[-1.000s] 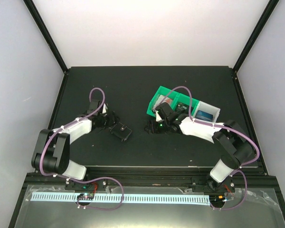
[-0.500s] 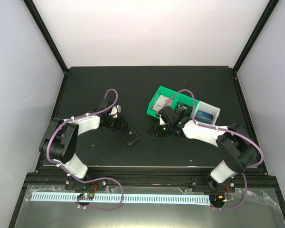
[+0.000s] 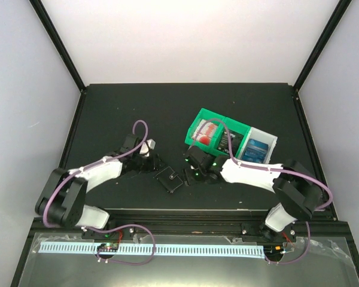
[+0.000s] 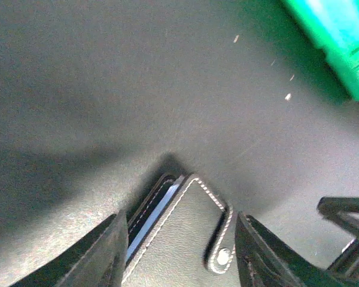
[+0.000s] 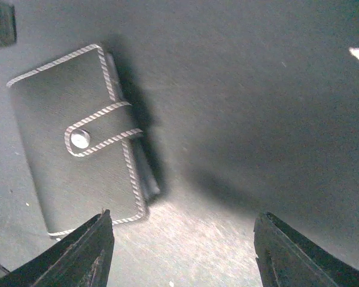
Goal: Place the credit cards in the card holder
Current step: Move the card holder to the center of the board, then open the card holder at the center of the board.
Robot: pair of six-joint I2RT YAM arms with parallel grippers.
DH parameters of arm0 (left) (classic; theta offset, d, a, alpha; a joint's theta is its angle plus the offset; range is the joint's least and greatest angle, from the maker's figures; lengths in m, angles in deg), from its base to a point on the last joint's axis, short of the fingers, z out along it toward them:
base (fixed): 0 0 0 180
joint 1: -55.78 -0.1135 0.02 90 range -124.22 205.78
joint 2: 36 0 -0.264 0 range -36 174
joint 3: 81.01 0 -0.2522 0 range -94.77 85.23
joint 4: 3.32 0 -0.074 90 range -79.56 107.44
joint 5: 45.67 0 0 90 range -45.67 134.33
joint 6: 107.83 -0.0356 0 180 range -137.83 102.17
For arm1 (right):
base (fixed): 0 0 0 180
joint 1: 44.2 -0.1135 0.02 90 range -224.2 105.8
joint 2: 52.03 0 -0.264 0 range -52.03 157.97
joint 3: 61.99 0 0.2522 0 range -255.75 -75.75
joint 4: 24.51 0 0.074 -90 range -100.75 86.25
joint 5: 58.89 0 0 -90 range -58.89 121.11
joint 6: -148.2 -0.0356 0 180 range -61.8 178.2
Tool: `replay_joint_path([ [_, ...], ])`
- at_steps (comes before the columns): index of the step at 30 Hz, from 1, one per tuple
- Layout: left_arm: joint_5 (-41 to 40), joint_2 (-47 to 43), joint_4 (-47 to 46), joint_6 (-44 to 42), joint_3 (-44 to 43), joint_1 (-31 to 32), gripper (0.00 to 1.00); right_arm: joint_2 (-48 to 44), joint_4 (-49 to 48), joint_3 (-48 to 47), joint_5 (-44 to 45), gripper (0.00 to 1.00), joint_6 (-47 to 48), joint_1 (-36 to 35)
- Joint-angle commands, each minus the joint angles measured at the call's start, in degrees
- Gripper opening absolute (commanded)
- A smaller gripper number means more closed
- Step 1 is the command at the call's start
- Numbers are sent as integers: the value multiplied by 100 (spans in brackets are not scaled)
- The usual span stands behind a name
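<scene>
— Card holder [image 3: 169,179] where?
— Flat on the surface [image 3: 107,113], strap snapped across, near the green bin [image 3: 194,128], off its near left corner
— Left end effector [image 4: 182,254]?
— Fingers either side of the holder, partly open; gripping or not, cannot tell
— Right end effector [image 5: 182,257]?
— Wide open, empty, between holder and green bin
— Credit cards [image 3: 208,133]?
— Red-and-white one inside the green bin

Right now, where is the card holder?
In the top view the card holder lies closed on the table near front centre, between the left end effector and the right end effector, with the green bin behind it to the right.
</scene>
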Motion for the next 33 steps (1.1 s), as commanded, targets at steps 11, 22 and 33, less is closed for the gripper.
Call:
replay_joint_path([
  [11,-893,-2119,-10,1331,1243,17,59,1404,880,-1789,1324,59,736,-1066],
  [22,-136,-1557,-1133,2010,1756,91,60,2025,1098,-2321,1670,59,495,-1139],
  [33,-171,-1364,-1252,2138,1836,191,57,2094,1095,-2247,1055,47,575,-803],
])
